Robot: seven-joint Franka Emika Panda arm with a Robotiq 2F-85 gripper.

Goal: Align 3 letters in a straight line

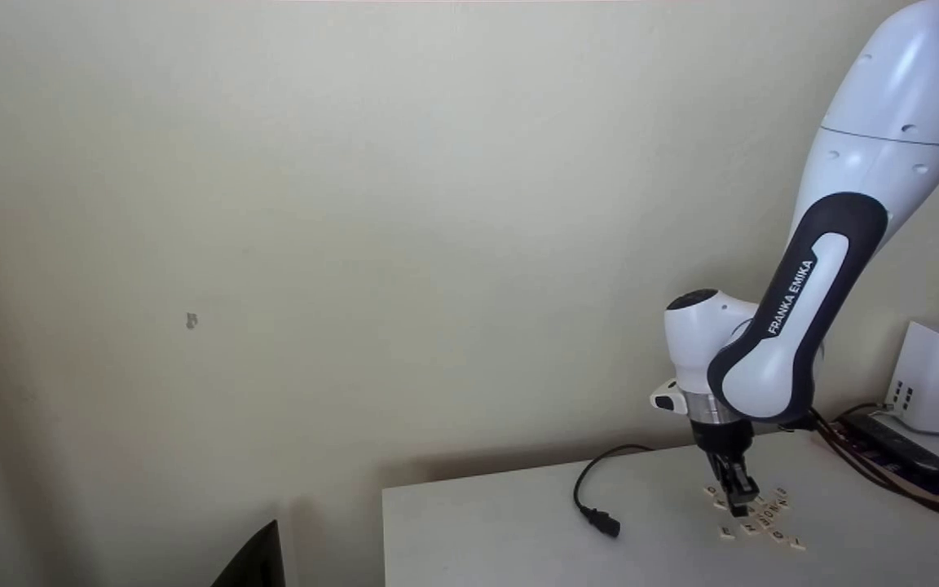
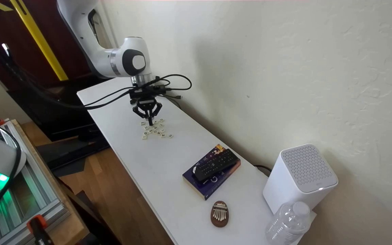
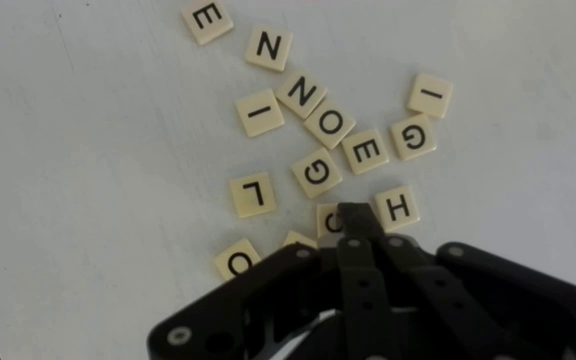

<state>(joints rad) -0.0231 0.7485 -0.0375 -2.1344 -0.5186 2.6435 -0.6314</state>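
The letters are small pale-tan tiles scattered on the white table; they show in both exterior views (image 1: 767,515) (image 2: 155,131). In the wrist view an E (image 3: 366,151), a G (image 3: 316,172), an O (image 3: 330,122) and two N tiles (image 3: 301,93) (image 3: 269,47) form a loose slanting group. An L (image 3: 253,194) lies left, an H (image 3: 397,208) right. My gripper (image 3: 360,220) is shut with no tile visible in it. Its tips are low over the scatter, partly covering a round-lettered tile (image 3: 327,221) beside the H. Contact cannot be told.
A black cable with a plug end (image 1: 602,522) lies on the white table (image 1: 453,538). A book (image 2: 199,182) with a remote (image 2: 214,165) on it, a small brown thumb piano (image 2: 219,219), a white box (image 2: 294,177) and a clear bottle (image 2: 288,224) stand further along. A wall borders the table.
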